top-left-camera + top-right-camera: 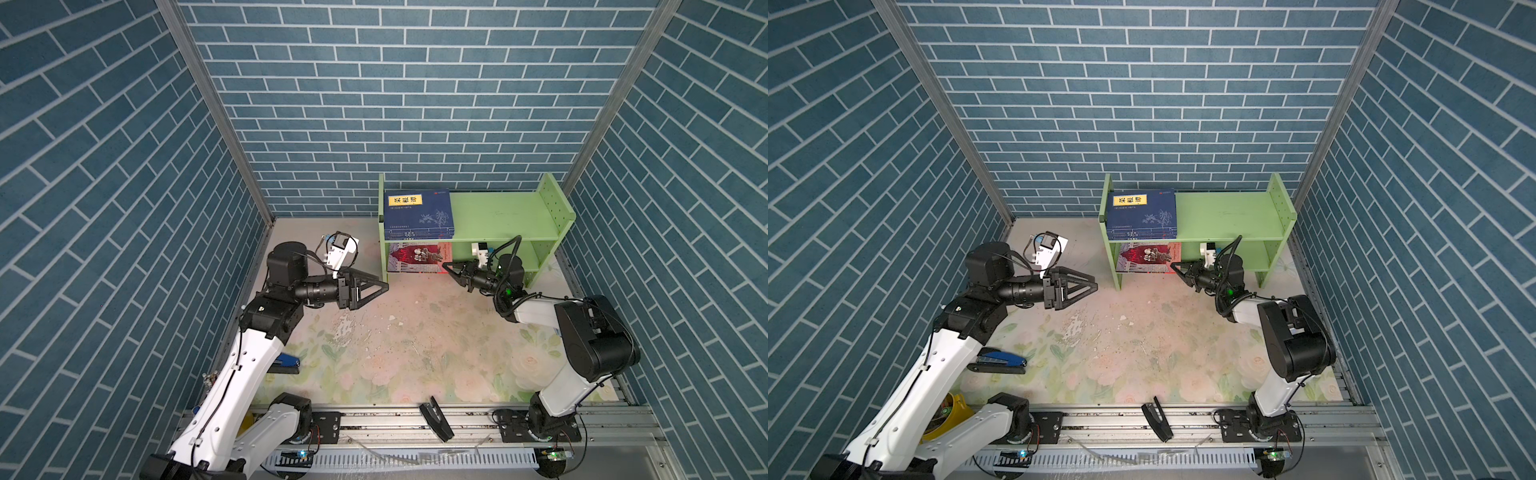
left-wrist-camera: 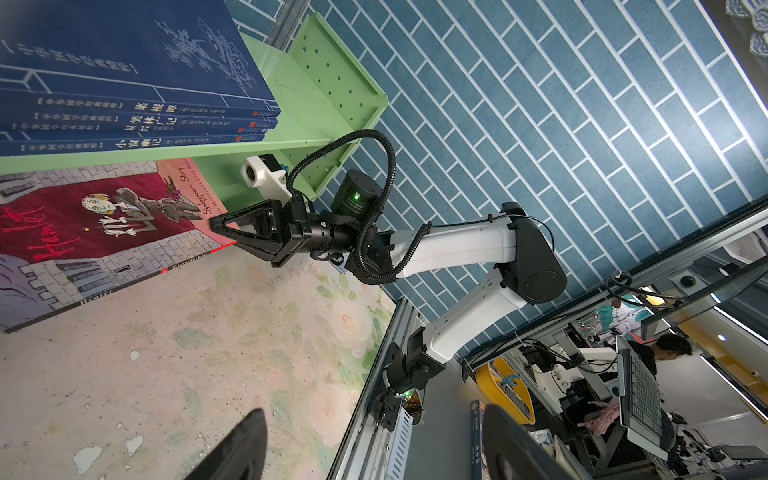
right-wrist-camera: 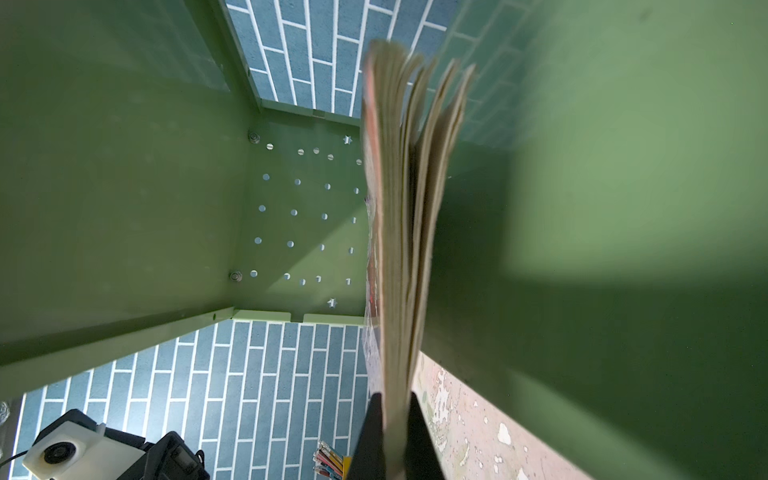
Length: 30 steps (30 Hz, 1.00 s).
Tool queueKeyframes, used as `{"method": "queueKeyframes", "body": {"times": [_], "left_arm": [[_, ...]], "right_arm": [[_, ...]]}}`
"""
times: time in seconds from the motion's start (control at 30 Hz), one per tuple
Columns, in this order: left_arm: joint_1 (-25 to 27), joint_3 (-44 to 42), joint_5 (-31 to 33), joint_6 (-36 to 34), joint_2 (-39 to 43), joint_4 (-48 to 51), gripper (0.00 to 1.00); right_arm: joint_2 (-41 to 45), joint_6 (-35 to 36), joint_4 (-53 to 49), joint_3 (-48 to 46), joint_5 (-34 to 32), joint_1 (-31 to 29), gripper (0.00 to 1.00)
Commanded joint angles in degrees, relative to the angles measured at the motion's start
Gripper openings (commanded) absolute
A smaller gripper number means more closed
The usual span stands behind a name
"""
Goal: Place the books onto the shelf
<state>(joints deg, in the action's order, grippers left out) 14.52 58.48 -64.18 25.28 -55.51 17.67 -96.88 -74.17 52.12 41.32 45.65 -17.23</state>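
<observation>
Right gripper (image 1: 451, 268) pinched shut on a corner of the red-and-grey book (image 1: 417, 257); wrist low, forearm level, reaching into the lower tier of the shelf (image 1: 498, 216). Book tilted, partly under the upper board. Left gripper (image 1: 386, 286) jaws apart, empty, forearm level above the table. Dark blue books (image 1: 417, 210) stacked flat on the top tier.
</observation>
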Motion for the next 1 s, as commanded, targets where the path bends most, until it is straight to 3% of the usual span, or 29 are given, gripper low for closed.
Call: {"method": "queueKeyframes", "body": {"times": [0.0, 0.37, 0.57, 0.73, 0.97], "left_arm": [[-0.29, -0.56, -0.77, -0.12, 0.55, -1.41, 0.83], [-0.29, -1.00, -0.73, -0.05, 0.67, -1.59, 0.83], [-0.37, -0.22, 1.85, -2.67, 0.84, 1.09, 0.83], [-0.55, 2.24, 5.46, -8.03, 0.70, 6.73, 0.83], [-0.55, 1.93, 5.49, -8.33, 1.02, 6.90, 0.83]], "right_arm": [[-1.00, -0.80, 1.57, 2.36, 2.02, 0.69, 0.08], [-2.39, -0.63, 0.87, 2.72, 3.71, 0.90, 0.42], [-0.76, -0.08, -1.64, 1.87, 2.38, 1.06, 0.52], [3.47, 5.23, -12.48, 1.97, -0.52, 1.28, 0.54], [10.61, 14.18, -28.73, 3.08, -4.80, 1.27, 0.53]]}}
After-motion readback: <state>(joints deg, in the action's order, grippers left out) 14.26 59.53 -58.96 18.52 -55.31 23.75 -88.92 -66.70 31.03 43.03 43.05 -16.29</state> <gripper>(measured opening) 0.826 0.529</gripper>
